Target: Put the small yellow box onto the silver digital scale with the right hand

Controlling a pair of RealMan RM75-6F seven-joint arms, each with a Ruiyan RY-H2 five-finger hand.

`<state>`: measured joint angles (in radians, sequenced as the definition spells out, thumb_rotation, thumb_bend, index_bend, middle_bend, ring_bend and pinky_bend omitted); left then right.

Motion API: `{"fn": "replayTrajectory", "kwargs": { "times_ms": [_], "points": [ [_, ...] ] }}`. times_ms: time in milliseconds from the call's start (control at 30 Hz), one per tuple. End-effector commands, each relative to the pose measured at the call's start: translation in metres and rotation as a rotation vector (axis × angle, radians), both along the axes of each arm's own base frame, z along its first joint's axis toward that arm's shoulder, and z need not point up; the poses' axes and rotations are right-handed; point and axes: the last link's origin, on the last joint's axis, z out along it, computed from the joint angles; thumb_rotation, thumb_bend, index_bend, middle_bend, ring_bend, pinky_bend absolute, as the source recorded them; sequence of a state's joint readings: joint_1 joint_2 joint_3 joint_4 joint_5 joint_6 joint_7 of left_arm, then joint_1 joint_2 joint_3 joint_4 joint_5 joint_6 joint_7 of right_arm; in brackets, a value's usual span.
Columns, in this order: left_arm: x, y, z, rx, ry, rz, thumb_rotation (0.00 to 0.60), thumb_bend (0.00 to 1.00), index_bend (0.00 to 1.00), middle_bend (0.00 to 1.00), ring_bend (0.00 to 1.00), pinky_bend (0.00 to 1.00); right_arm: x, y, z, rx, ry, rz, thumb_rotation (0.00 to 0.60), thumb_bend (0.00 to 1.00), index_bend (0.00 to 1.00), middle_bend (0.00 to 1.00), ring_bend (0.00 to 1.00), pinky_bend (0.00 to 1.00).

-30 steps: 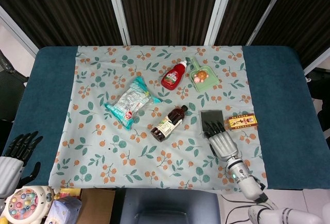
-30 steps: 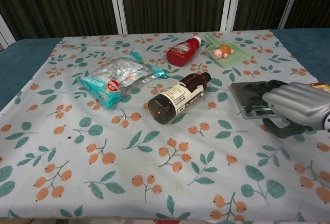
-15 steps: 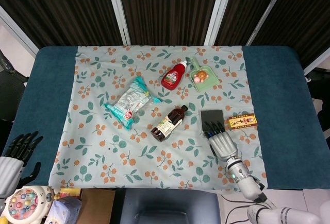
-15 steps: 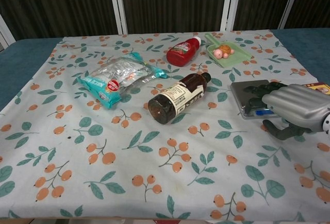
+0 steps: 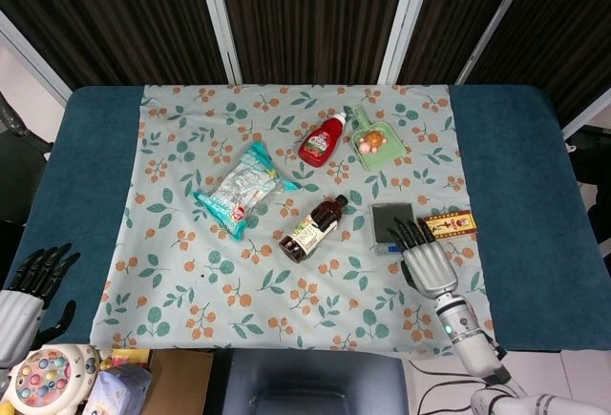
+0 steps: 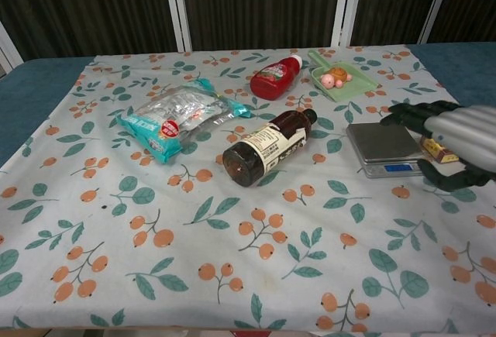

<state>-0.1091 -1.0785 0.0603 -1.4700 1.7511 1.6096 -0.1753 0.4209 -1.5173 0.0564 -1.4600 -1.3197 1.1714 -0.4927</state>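
Reaching is shifting off the silver digital scale (image 5: 392, 225): the right hand (image 5: 429, 262), empty with fingers spread, is now moving from over its platform toward the small yellow box (image 5: 449, 223), which is lying just right of the scale, ungrasped.

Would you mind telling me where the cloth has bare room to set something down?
The near strip of cloth, in front of the bottle and snack bag, is bare. It is crowded on the right, where the scale, yellow box and right robot hand bunch together.
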Motion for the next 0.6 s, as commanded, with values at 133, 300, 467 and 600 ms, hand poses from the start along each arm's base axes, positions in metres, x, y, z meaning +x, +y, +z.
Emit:
{"fn": "replayTrajectory", "kwargs": {
  "times_ms": [133,300,467,600],
  "points": [
    [0.000,0.001,-0.001,-0.001,0.005,0.004,0.600,0.51,0.00,0.00,0.00,0.09,-0.037,-0.007,0.033,-0.067,0.030,-0.112,0.600,0.25,0.15,0.00,0.00,0.00],
    [-0.001,0.002,-0.002,0.001,0.011,0.011,0.600,0.51,0.00,0.00,0.00,0.09,-0.072,-0.030,0.045,-0.066,0.111,-0.222,0.600,0.23,0.15,0.00,0.00,0.00],
    [-0.002,0.005,-0.004,-0.001,0.017,0.021,0.600,0.51,0.00,0.00,0.00,0.09,-0.080,-0.046,0.044,-0.048,0.140,-0.240,0.600,0.24,0.21,0.00,0.00,0.00],
    [-0.003,0.007,-0.005,-0.002,0.025,0.027,0.600,0.51,0.00,0.00,0.00,0.09,-0.075,-0.056,0.041,-0.042,0.160,-0.220,0.600,0.26,0.23,0.00,0.00,0.00]
  ]
}}
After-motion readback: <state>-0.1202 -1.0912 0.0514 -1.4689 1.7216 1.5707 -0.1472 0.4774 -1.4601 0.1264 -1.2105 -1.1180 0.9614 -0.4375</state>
